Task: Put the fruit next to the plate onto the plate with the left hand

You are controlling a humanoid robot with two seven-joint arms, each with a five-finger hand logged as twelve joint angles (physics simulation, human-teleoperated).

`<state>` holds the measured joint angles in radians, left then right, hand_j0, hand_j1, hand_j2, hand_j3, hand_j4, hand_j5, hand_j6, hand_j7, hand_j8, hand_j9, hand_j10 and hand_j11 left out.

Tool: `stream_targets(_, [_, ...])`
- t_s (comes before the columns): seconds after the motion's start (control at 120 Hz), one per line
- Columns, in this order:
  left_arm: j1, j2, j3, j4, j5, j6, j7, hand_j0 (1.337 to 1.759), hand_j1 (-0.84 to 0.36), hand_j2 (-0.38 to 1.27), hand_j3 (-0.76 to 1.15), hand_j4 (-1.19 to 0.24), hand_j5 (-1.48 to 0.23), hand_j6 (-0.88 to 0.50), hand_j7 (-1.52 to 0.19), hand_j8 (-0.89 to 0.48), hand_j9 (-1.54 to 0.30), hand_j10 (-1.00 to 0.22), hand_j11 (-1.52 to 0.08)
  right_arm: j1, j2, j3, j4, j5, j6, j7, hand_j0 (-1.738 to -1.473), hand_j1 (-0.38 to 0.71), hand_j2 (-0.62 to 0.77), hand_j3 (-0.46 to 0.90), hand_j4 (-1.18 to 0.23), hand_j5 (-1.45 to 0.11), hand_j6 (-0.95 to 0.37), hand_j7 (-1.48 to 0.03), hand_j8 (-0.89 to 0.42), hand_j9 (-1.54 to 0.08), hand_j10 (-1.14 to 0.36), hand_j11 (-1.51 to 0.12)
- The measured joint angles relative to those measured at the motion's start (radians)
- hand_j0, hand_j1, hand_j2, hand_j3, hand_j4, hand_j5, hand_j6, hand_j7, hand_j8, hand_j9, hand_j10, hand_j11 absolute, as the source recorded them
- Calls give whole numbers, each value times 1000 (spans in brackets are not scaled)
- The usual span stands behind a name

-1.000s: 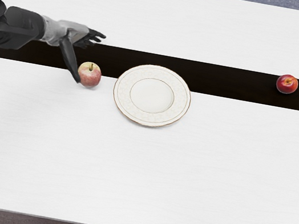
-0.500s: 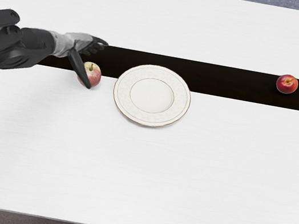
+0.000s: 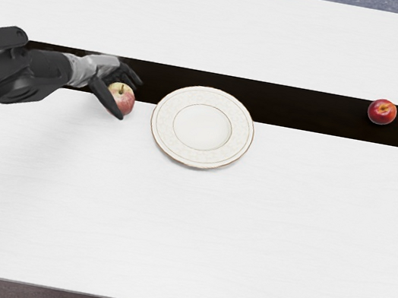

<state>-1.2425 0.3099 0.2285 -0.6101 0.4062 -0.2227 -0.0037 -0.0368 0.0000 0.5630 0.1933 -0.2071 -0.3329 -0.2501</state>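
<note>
A red-yellow apple [image 3: 124,100] sits on the table just left of the white plate [image 3: 202,126], at the edge of the dark strip. My left hand [image 3: 126,94] comes in from the left and wraps around this apple. The dark thumb [image 3: 110,98] lies across its front left side and the fingers [image 3: 130,75] curl over its back. The apple still rests on the table. The plate holds nothing. The right arm is out of view.
A red plum-like fruit lies far to the right on the dark strip [image 3: 306,110] that crosses the white table [image 3: 186,224]. The left forearm [image 3: 20,71] hangs low over the table's left side.
The left hand moved right and down to the apple, and its fingers curled from spread above it to closed around it. The apple and the plate stayed put.
</note>
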Motion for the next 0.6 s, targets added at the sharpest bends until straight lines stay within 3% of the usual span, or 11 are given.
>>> stream_targets(0.15, [7, 0, -2, 0, 1, 1, 1, 1657, -173, 68, 0, -465, -575, -461, -576, -401, -593, -419, -595, 0, 0, 0, 0, 0, 0, 0, -1658, -349, 0, 0, 0, 0, 0, 0, 0, 0, 0, 0])
stream_targets(0.367, [10, 2, 10, 0, 0, -2, 1, 1652, -262, 147, 0, -578, -729, -308, -749, -252, -771, -328, -776, 0, 0, 0, 1, 0, 0, 0, -1658, -349, 0, 0, 0, 0, -1, 0, 0, 0, 0, 0])
stream_targets(0.442, [9, 1, 15, -1, -2, -1, -1, 1651, -283, 159, 0, -602, -765, -265, -794, -207, -825, -374, -670, 0, 0, 0, 1, 0, 0, 0, -1658, -349, 0, 0, 0, 0, 0, 0, 0, 0, 0, 0])
stream_targets(0.6, [1, 3, 22, -2, -5, -10, 3, 1647, -333, 183, 0, -556, -889, -176, -921, -106, -939, -321, -748, 1, 0, 0, 3, 0, 0, 0, -1658, -349, 0, 0, 0, 0, 0, 0, 0, 0, 0, 0])
